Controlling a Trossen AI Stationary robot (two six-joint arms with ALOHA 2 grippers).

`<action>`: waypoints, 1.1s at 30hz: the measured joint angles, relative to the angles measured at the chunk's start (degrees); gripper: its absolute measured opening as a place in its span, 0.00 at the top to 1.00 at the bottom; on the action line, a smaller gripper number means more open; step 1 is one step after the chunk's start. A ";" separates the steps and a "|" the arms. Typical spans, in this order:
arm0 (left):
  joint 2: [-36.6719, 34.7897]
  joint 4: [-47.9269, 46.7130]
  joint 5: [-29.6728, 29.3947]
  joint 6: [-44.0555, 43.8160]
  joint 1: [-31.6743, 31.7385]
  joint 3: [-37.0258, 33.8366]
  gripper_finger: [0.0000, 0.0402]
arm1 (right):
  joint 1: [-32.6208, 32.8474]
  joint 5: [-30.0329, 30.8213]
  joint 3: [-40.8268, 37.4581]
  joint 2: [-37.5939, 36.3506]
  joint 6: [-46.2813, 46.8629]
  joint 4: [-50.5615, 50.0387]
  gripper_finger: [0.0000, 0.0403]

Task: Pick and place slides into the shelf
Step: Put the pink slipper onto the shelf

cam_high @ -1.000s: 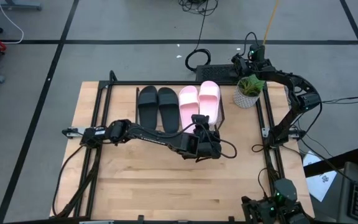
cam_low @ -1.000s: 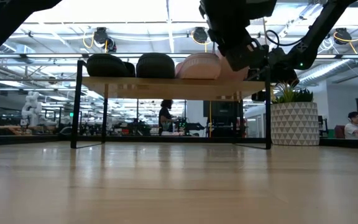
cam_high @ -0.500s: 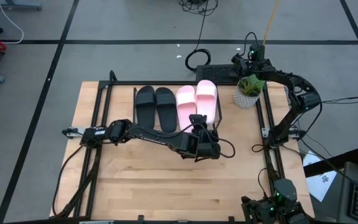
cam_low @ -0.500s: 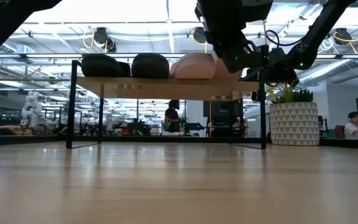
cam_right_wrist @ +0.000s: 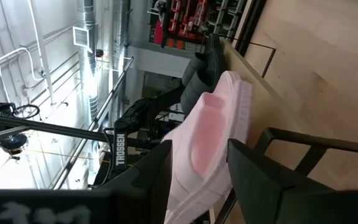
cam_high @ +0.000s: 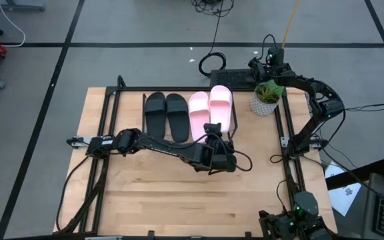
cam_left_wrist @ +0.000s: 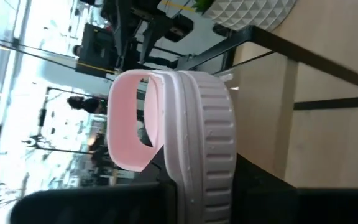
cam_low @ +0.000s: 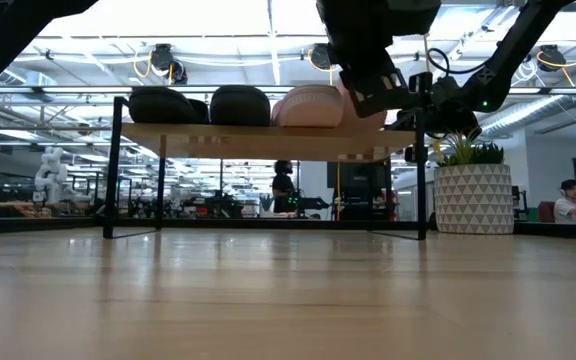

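All four slides sit side by side on the shelf (cam_high: 179, 130) in the upper middle of the high view: the black pair (cam_high: 167, 115) to the left and the pink pair (cam_high: 211, 110) to the right. In the low view the shelf's plank (cam_low: 258, 140) stands on thin black legs across the middle of the frame, with the black slides and a pink slide (cam_low: 308, 106) showing as humps on top.

The left hand (cam_high: 217, 133) reaches in from the left of the desk (cam_high: 179, 193) and sits at the near end of the rightmost pink slide (cam_high: 221, 107). Its wrist view is filled by that slide's ribbed sole edge, between the fingers, which are closed on it, so it is grasping the slide.

The right hand (cam_high: 262, 65) waits at the upper right, just beside a potted plant (cam_high: 267, 97), with its fingers (cam_right_wrist: 148, 180) spread apart.
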 joint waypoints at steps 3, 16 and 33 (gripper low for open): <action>0.00 0.36 -1.08 1.41 0.07 0.00 0.88 | 0.00 0.00 0.00 0.00 -0.01 -0.01 0.64; 0.00 0.73 2.00 1.42 -0.44 0.00 0.88 | 0.11 0.00 -0.02 0.00 -0.01 -0.01 0.64; -0.02 -8.51 2.27 -4.88 -0.31 0.02 0.88 | 0.11 0.00 -0.02 0.02 -0.01 -0.01 0.64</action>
